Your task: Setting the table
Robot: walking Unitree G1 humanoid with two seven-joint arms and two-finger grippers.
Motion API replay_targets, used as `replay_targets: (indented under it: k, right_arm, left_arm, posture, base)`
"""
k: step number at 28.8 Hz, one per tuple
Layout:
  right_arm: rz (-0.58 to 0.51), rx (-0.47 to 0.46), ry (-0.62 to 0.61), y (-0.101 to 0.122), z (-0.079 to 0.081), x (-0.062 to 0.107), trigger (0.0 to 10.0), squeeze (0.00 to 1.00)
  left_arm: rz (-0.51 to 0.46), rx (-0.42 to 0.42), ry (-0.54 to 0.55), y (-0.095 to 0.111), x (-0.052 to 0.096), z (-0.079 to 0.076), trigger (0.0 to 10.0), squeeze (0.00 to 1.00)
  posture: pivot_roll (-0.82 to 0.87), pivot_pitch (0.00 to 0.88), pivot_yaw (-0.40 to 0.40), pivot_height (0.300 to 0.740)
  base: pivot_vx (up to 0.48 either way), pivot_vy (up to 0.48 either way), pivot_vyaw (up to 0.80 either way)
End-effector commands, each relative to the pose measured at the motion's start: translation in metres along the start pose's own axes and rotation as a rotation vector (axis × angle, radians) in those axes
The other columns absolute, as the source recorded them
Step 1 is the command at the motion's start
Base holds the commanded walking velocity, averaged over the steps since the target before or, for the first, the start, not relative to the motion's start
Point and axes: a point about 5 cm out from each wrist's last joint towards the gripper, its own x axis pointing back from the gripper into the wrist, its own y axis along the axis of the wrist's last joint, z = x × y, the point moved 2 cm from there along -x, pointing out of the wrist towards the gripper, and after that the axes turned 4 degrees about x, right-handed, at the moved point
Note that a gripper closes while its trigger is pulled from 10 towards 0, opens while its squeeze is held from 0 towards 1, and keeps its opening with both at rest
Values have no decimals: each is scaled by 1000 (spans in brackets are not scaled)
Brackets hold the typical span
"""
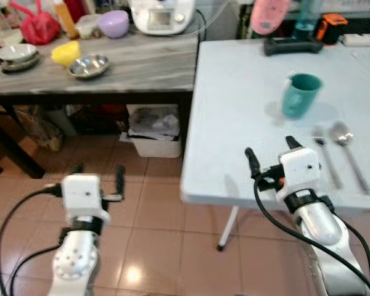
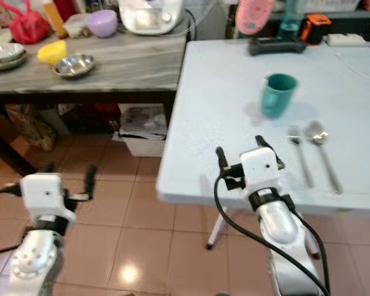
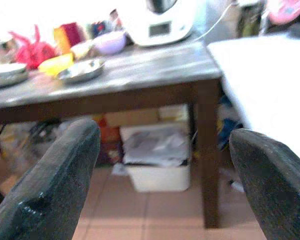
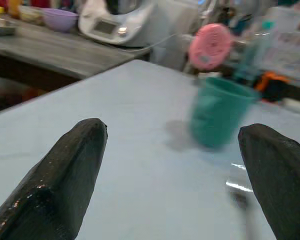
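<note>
- Hovering over the near edge of the pale blue counter (image 1: 234, 111), my right pincer (image 1: 272, 154) is released, its two black fingers spread wide and holding nothing.
- Ahead of that pincer stands a teal cup (image 1: 300, 95), upright on the pale blue counter, apart from my fingers.
- Just to the right of the cup and nearer to me lie a fork (image 1: 325, 157) and a spoon (image 1: 348, 151), side by side, handles pointing back toward me.
- My left pincer (image 1: 98, 174) hangs over the tiled floor (image 1: 154, 203), beside the pale counter and in front of the grey wooden counter (image 1: 135, 65); it too is released, fingers apart and empty.
- On the grey counter sit a steel bowl (image 1: 88, 65), a yellow bowl (image 1: 65, 53) just beside it, a stack of plates (image 1: 16, 56) toward the left end, a purple bowl (image 1: 113, 23) and a white kitchen appliance (image 1: 162, 15) at the back.
- Under the grey counter rests a white bin (image 1: 153, 131) with papers in it.
- At the far side of the pale counter I see a pink round object (image 1: 268, 13) standing on a dark base (image 1: 293, 44).
</note>
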Motion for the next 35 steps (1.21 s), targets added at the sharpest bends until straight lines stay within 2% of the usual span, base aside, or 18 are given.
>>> replay_targets:
  k: [1, 16, 23, 28, 35]
  right_arm:
    - [-16, -10, 11, 4, 6, 0, 10000, 0]
    - [-20, -15, 11, 5, 8, 0, 10000, 0]
    - [-25, -24, 22, 6, 11, -3, 10000, 0]
    - [-29, -57, 52, 8, 19, -7, 10000, 0]
    - [-40, -115, 113, 11, 33, -9, 10000, 0]
  left_arm:
    - [20, -20, 18, -3, 2, 8, 10000, 0]
    - [25, -15, 10, -4, 1, 7, 10000, 0]
    - [24, 55, -18, -5, -2, 2, 10000, 0]
    - [19, 57, -61, -4, -5, -5, 10000, 0]
    - [15, 62, -82, -3, -6, -5, 10000, 0]
  posture:
    - [-101, 129, 104, 740]
    - [-105, 130, 108, 740]
    - [-107, 133, 105, 740]
    - [-102, 133, 108, 740]
    - [-95, 137, 116, 740]
  base:
    - [0, -480, 0]
    - [0, -464, 0]
    - [0, 0, 0]
    - [0, 0, 0]
    - [0, 0, 0]
